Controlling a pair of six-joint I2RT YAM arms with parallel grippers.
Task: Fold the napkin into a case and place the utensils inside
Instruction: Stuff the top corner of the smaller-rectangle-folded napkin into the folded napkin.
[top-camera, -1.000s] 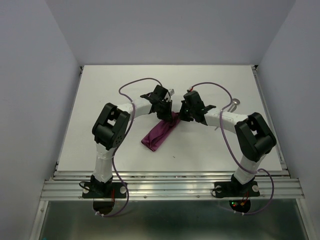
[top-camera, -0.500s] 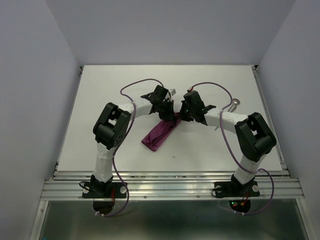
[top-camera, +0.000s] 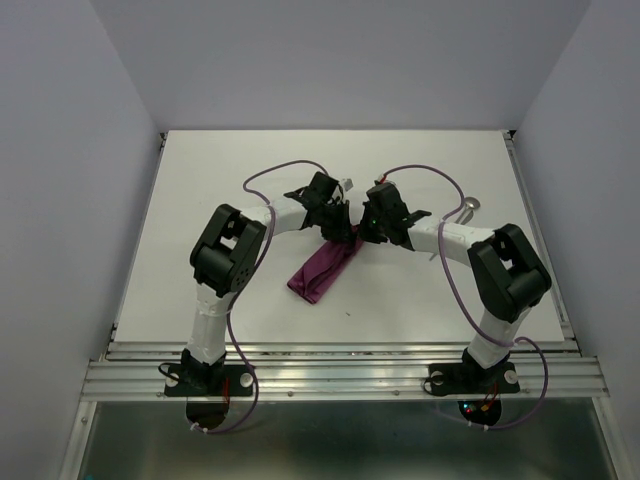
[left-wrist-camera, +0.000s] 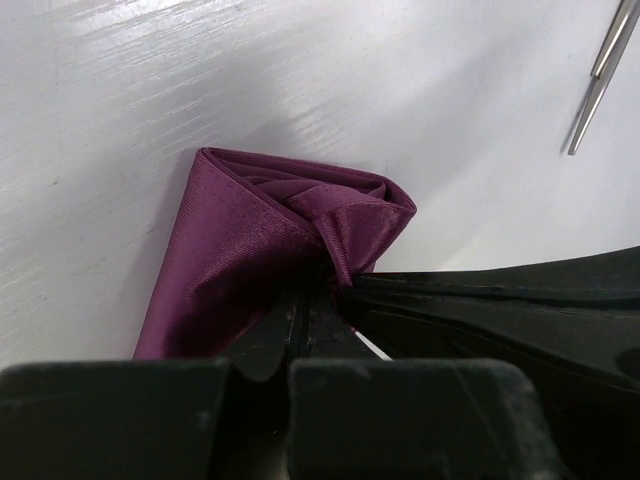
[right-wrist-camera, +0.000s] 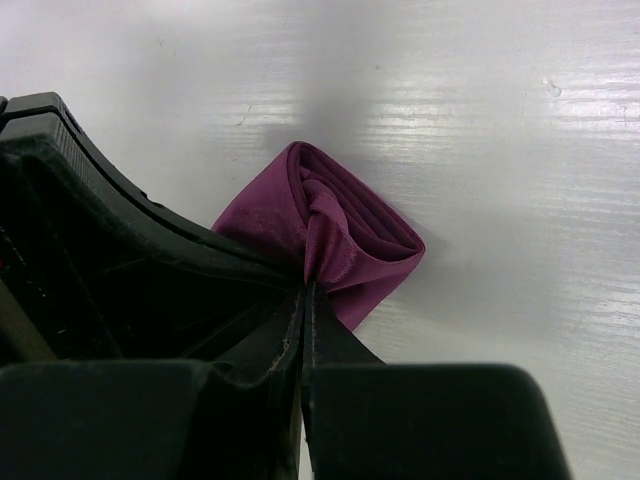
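napkin: cloth, fine weave, soft sheen | table: glossy, streaked | utensil: polished metal | left gripper: matt black plastic

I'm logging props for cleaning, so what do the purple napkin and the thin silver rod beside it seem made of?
The napkin: looks like woven fabric, perhaps satin or polyester, with a soft sheen; fine ribbed weave and limp folds show. The rod: probably polished metal, maybe stainless steel; thin, straight, brightly reflective.

case: laid mid-way on the table, running near-left to far-right.
far end: flanked by the left gripper and the right gripper.
spoon: laid to the right, well apart.
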